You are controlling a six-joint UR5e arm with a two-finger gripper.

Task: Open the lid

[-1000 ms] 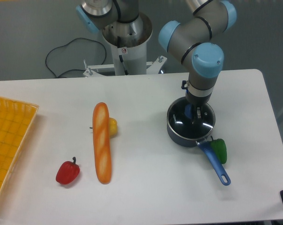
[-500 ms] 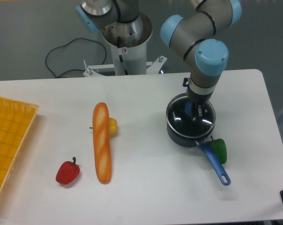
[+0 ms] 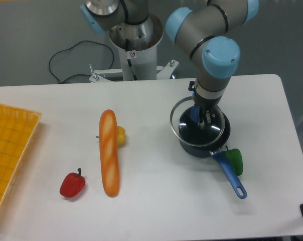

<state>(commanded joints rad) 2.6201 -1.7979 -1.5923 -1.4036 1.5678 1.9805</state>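
The lid (image 3: 184, 125), a see-through glass disc with a thin silver rim, hangs above the dark saucepan (image 3: 204, 142) and is shifted a little to the left of it. My gripper (image 3: 201, 117) reaches down onto the lid's centre and is shut on its small blue knob. The saucepan's blue handle (image 3: 231, 175) points toward the front right. Part of the pan's dark inside shows through the glass.
A green pepper (image 3: 235, 159) sits right beside the pan's handle. A long baguette (image 3: 109, 152) lies at mid-table with a yellow fruit (image 3: 121, 135) against it. A red pepper (image 3: 72, 185) is at front left, and a yellow basket (image 3: 8, 155) lies along the left edge.
The lid has risen off the saucepan and moved left with my gripper; its rim now overhangs the pan's left side. The pan has stayed in place.
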